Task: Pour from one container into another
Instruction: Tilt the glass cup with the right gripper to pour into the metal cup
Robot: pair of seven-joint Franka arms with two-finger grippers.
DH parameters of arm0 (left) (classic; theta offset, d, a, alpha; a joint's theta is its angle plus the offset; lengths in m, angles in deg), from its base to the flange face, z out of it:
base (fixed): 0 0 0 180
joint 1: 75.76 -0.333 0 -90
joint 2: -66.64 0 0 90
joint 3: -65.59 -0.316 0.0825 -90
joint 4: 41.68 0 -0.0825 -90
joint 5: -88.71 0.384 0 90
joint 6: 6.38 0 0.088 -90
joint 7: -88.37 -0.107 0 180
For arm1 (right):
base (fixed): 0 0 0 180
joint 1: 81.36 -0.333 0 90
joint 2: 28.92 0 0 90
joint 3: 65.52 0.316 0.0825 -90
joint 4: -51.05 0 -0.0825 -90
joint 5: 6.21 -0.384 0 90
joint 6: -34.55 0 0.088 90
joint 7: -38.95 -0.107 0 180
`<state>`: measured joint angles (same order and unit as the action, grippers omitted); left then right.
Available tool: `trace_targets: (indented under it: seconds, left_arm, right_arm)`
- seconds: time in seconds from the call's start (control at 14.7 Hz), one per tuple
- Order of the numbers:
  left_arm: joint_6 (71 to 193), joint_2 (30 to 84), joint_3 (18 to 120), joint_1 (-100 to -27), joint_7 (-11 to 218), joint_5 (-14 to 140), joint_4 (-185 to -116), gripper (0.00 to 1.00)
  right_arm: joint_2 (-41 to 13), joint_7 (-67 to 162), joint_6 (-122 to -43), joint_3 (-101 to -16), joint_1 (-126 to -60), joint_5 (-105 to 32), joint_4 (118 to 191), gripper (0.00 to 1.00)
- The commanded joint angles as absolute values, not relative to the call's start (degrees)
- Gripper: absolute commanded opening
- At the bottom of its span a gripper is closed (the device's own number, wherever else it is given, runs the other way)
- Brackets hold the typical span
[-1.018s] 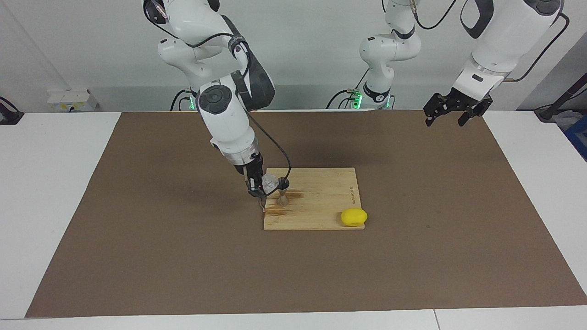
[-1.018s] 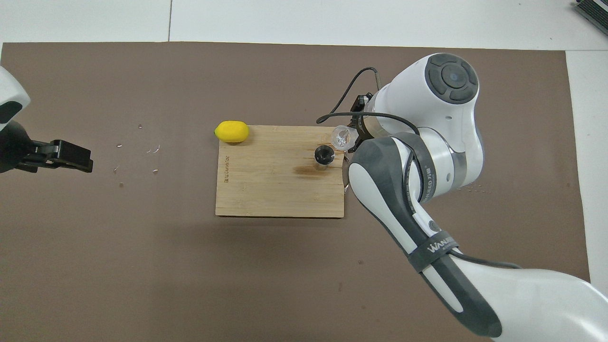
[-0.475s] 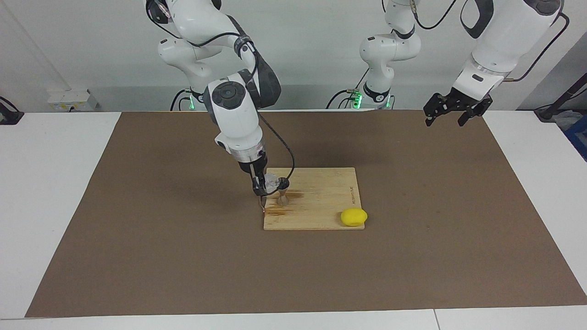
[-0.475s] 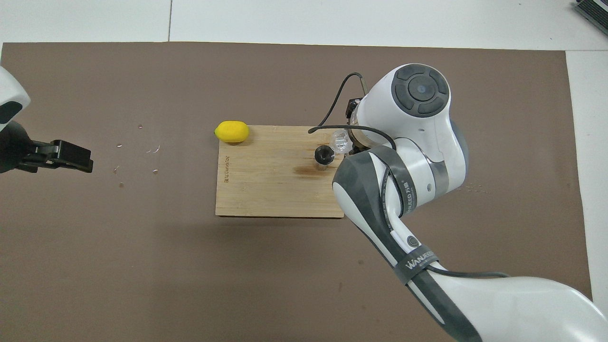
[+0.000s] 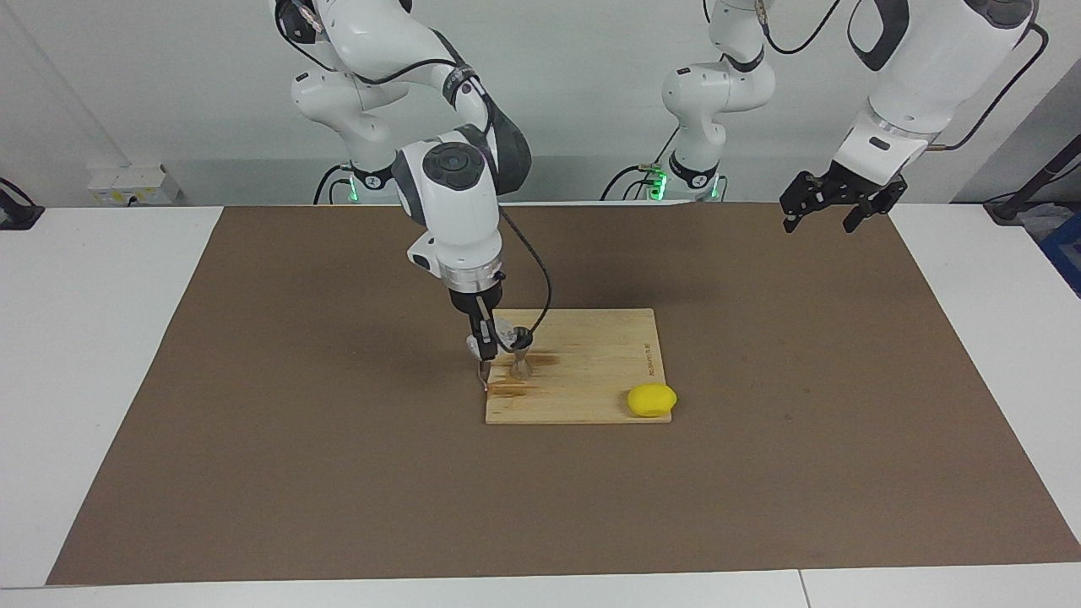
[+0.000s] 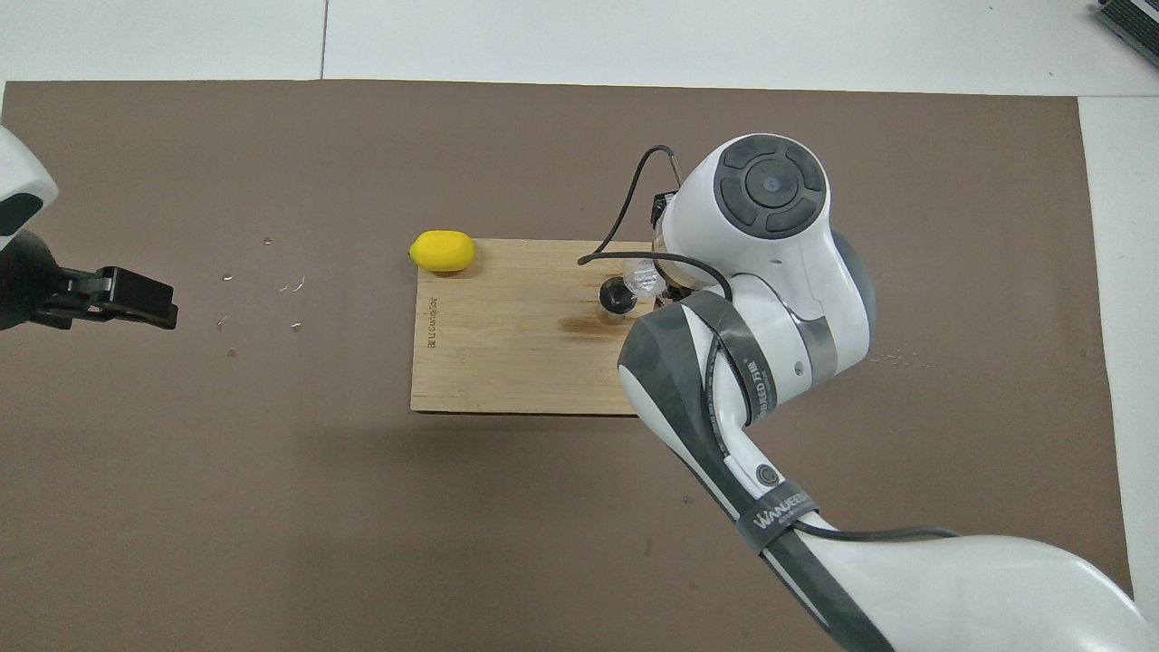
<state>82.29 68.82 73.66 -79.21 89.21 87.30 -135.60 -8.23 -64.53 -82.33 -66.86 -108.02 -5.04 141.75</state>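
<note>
Cup (image 5: pixel 504 337) and jigger (image 5: pixel 522 356) nearly meet: the clear cup, clamped in the right gripper (image 5: pixel 485 344), is tipped with its mouth toward the jigger's rim, its long axis leaning from the gripper toward the left arm's end of the table. The steel jigger stands upright on the wooden board (image 5: pixel 591 371), near the board's edge at the right arm's end. Whether anything is flowing I cannot tell. The right arm is plainly the working one; the left gripper (image 5: pixel 829 207) waits with fingers spread and empty, high over the brown mat (image 5: pixel 338 464). A yellow lump (image 5: pixel 651 399) sits at the board's corner, well apart, so there is room around the pour
</note>
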Motion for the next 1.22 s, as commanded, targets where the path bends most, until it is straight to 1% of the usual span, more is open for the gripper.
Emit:
trace_targets:
  seconds: [0.0,1.15]
  left_arm:
    - [81.51,69.8,74.03,-79.89,88.37,88.1,-136.16,1.0]
    - [81.51,69.8,74.03,-79.89,88.37,88.1,-136.16,1.0]
  right_arm:
    - [-7.74,-66.25,-81.29,-66.84,-108.52,-1.65,140.7,0.0]
    - [-8.35,-66.25,-78.57,-66.67,-111.95,8.28,140.96,0.0]
